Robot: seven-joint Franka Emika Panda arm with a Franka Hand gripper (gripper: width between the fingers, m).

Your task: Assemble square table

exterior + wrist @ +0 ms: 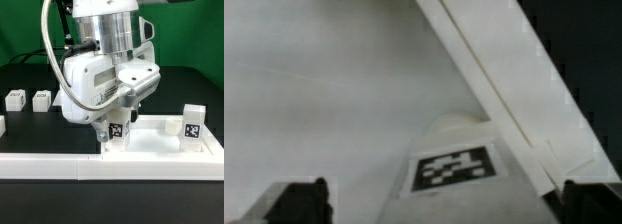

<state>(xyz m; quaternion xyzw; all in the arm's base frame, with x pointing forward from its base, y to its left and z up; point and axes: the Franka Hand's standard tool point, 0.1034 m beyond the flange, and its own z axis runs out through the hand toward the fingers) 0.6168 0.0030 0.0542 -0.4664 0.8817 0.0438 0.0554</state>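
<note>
Farthest toward the exterior view's left, I see the first loose leg block (15, 98) sitting on the black table (30, 135), with the second loose leg block (41, 98) just beside it. Both are well apart from everything else. The long white border rail (50, 166) runs along the near edge of the table.

In the middle, the arm (105, 70) points straight down and the end effector (116, 138) hangs low over the near corner of the square top (155, 140) on the exterior view's left. A tagged leg block (117, 130) stands upright directly under it, between the fingers.

In the wrist view that tagged leg block (459, 168) rises from the pale floor of the square top (331, 110), close to the raised rim (491, 70). The end effector (441, 203) is spread. One of the fingertips (295, 202) stands clear of the block with a visible gap. The other sits right at the block's edge, and I cannot tell whether it touches.

Toward the exterior view's right, the square top lies flat on the table. A standing leg block (191, 122) is upright at its near right corner, well apart from the end effector.
</note>
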